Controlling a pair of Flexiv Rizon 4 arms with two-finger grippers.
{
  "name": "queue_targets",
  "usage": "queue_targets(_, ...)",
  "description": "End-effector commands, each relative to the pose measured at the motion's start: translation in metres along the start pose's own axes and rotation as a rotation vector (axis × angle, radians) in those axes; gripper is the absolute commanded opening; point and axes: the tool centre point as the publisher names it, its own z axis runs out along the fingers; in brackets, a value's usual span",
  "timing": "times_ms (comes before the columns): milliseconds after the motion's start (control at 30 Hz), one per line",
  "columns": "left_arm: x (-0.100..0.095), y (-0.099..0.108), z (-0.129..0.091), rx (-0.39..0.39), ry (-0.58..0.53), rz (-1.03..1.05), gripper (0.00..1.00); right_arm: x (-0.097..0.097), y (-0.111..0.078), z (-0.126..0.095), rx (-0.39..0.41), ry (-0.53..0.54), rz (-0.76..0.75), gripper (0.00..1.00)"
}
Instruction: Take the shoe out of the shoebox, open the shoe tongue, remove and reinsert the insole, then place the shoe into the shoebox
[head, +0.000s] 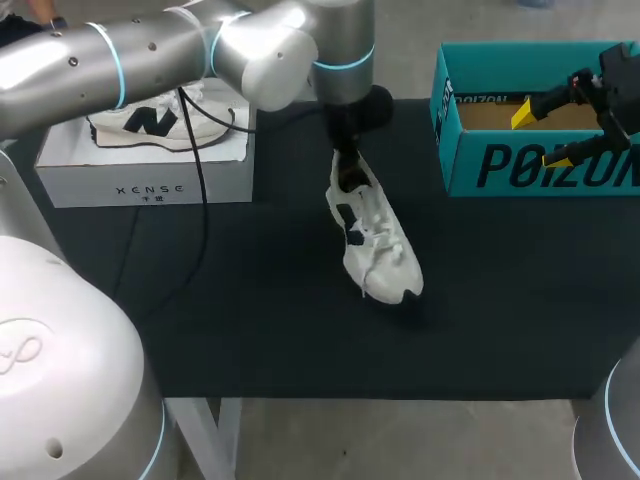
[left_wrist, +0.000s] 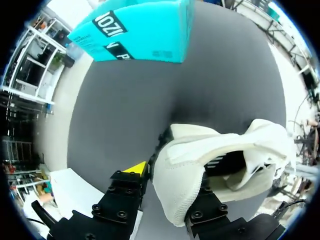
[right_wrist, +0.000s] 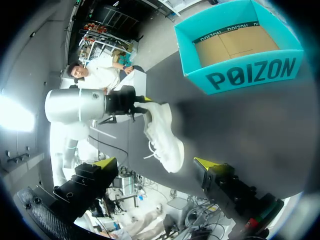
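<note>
A white shoe (head: 375, 245) is held tilted above the black table, toe down toward the front, heel raised. My left gripper (head: 347, 165) is shut on its heel collar. In the left wrist view the heel (left_wrist: 200, 170) fills the space between the fingers of that gripper (left_wrist: 167, 192), with one yellow tip showing beside it. The empty teal shoebox (head: 520, 165) stands at the back right. My right gripper (head: 540, 137) hovers open over its front wall. From the right wrist, the right gripper (right_wrist: 155, 164) is wide open, with the shoe (right_wrist: 162, 135), left gripper (right_wrist: 137, 102) and shoebox (right_wrist: 245, 70) ahead.
A white box (head: 145, 175) at the back left carries a second white shoe (head: 150, 122) with dark markings. A black cable hangs from my left arm down past that box. Open black table surface lies between the held shoe and the teal box.
</note>
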Motion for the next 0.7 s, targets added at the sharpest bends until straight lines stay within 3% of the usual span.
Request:
queue_targets(33,-0.002,0.002,-0.008,0.06,0.087,-0.194,0.0,0.0,0.0,0.001,0.001,-0.004,0.002,1.0)
queue_targets(67,-0.003,0.004,-0.012,0.083,0.14,-0.202,0.0,0.0,0.0,0.001,0.001,-0.004,0.002,1.0)
queue_targets(633,-0.003,0.004,-0.012,0.083,0.14,-0.202,0.0,0.0,0.0,0.001,0.001,-0.004,0.002,1.0)
queue_targets(700,0.0,0.017,-0.024,0.079,0.07,-0.27,0.0,0.0,0.0,0.001,0.001,-0.004,0.002,1.0)
